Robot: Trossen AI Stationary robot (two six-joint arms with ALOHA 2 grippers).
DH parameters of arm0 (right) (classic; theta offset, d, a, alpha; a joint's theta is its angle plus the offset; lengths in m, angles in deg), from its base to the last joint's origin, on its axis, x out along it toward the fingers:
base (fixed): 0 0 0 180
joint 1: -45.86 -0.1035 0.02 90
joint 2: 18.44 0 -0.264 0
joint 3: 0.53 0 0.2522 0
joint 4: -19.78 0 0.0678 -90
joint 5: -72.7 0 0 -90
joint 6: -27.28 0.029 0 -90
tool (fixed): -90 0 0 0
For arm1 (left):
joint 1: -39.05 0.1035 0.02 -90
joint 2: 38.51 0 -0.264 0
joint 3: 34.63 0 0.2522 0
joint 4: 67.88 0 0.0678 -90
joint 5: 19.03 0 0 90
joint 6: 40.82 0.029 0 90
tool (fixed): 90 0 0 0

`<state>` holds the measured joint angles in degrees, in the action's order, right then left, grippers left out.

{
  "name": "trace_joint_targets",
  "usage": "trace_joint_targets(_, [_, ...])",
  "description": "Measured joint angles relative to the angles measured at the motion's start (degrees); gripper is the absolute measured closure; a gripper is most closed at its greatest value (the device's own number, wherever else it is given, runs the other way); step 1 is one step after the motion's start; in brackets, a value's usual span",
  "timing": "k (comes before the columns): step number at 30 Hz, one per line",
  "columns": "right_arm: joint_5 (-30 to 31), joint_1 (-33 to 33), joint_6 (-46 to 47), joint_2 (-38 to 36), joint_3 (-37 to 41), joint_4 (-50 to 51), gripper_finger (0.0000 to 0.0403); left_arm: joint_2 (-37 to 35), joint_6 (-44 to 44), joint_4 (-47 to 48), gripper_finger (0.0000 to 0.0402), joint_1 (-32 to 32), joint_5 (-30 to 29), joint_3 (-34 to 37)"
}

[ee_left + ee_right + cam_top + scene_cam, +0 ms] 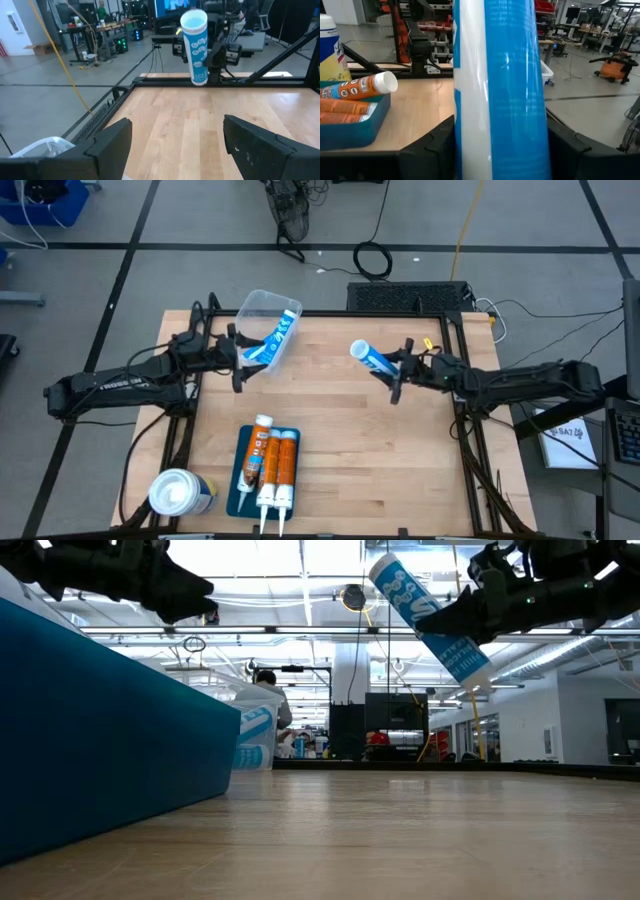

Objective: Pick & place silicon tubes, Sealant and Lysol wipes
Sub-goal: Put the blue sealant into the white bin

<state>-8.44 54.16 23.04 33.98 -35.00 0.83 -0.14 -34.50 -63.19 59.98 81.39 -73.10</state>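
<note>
Right tool (398,372) clamping blue-white tube (368,358) aloft near table's back edge, left tool (238,358) spread.

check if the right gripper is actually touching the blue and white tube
Touching. In the right wrist view the right gripper has its fingers pressed against both sides of the blue and white tube, and the low view shows it lifted.

Black cable coil (374,259) on floor; distant person (268,690) (apparently standing).
</note>
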Motion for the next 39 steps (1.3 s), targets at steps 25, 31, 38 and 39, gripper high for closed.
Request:
trace_joint_targets(25, [-4.78, 0.38, -3.48, 19.86, -0.07, -29.73, 0.0200, 3.92, -1.17, -7.98, 0.0096, 0.00, -4.55, -0.02])
trace_joint_targets(31, [-8.13, 1.11, -3.57, 23.81, -2.31, -32.50, 0.0201, 15.17, -2.40, -21.65, 0.0096, -0.03, -0.21, -0.02])
trace_joint_targets(38, [-10.66, 1.15, -4.28, 30.05, -7.46, -32.16, 0.0201, 26.49, -2.07, -38.23, 0.0096, -0.55, 1.64, -0.02])
trace_joint_targets(39, [-11.36, 1.30, -4.35, 30.86, -8.28, -32.16, 0.0201, 27.76, -1.74, -40.20, 0.0096, -0.84, 1.66, -0.02])
